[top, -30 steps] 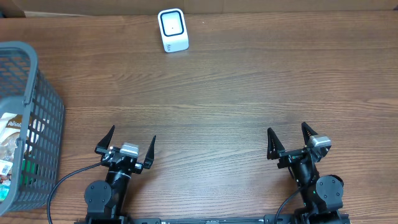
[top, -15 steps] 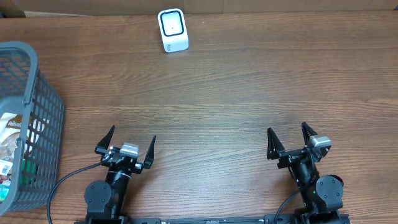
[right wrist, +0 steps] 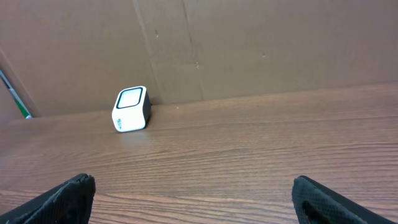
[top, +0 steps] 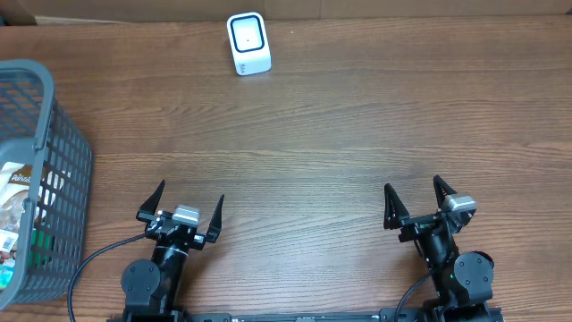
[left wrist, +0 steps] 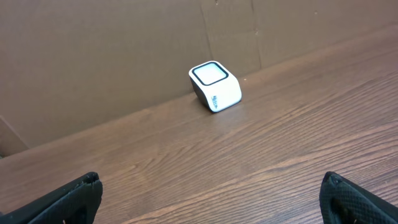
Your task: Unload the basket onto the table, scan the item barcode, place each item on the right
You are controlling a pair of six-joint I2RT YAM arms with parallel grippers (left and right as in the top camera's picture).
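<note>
A small white barcode scanner (top: 248, 43) with a dark-rimmed window stands at the far edge of the wooden table; it also shows in the left wrist view as the scanner (left wrist: 215, 86) and in the right wrist view as the scanner (right wrist: 131, 108). Packaged items (top: 18, 215) lie in a grey basket (top: 55, 125) at the left edge; no barcode is readable. My left gripper (top: 187, 201) is open near the front left, with nothing between its fingers. My right gripper (top: 414, 199) is open at the front right, also holding nothing. Both stand far from the scanner.
A brown cardboard wall (left wrist: 124, 50) stands behind the table's far edge. A black cable (top: 94, 259) runs from the left arm's base toward the basket. Bare wood lies between the grippers and the scanner.
</note>
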